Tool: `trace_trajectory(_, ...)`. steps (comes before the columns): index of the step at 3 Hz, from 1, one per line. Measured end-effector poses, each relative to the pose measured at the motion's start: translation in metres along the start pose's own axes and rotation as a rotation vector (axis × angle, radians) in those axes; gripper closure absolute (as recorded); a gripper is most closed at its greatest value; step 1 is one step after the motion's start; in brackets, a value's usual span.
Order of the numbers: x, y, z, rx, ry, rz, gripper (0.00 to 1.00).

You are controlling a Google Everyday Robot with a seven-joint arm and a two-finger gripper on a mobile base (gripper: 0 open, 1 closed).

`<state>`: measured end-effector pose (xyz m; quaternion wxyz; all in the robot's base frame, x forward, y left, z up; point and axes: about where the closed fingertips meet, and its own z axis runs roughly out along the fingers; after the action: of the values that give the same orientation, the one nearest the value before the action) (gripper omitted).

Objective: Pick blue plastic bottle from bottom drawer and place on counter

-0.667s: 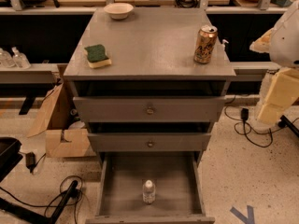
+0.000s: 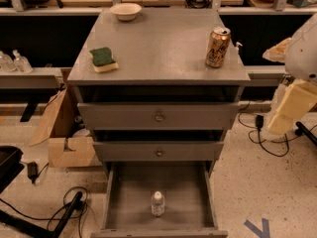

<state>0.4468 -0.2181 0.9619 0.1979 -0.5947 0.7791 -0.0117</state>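
The blue plastic bottle (image 2: pixel 157 204) stands upright near the front middle of the open bottom drawer (image 2: pixel 129 202), a small clear bottle with a white cap. The counter (image 2: pixel 158 48) is the grey cabinet top above it. My gripper is open and in view; its cream fingers and white parts of my arm (image 2: pixel 294 103) show at the right edge, beside the cabinet and well above the drawer.
On the counter are a gold soda can (image 2: pixel 218 46) at the right, a green sponge (image 2: pixel 104 58) at the left and a white bowl (image 2: pixel 125 11) at the back. Two closed drawer fronts (image 2: pixel 158 117) sit above the open drawer. A cardboard box (image 2: pixel 64 138) and cables (image 2: pixel 69 207) lie on the floor at the left.
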Motion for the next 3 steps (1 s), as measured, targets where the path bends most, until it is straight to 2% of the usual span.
trace_trajectory(1, 0.026, 0.005, 0.052, -0.02, -0.172, 0.032, 0.0)
trace_trajectory(2, 0.043, 0.008, 0.099, 0.014, -0.376, 0.071, 0.0)
trace_trajectory(3, 0.049, 0.008, 0.128, 0.07, -0.621, 0.118, 0.0)
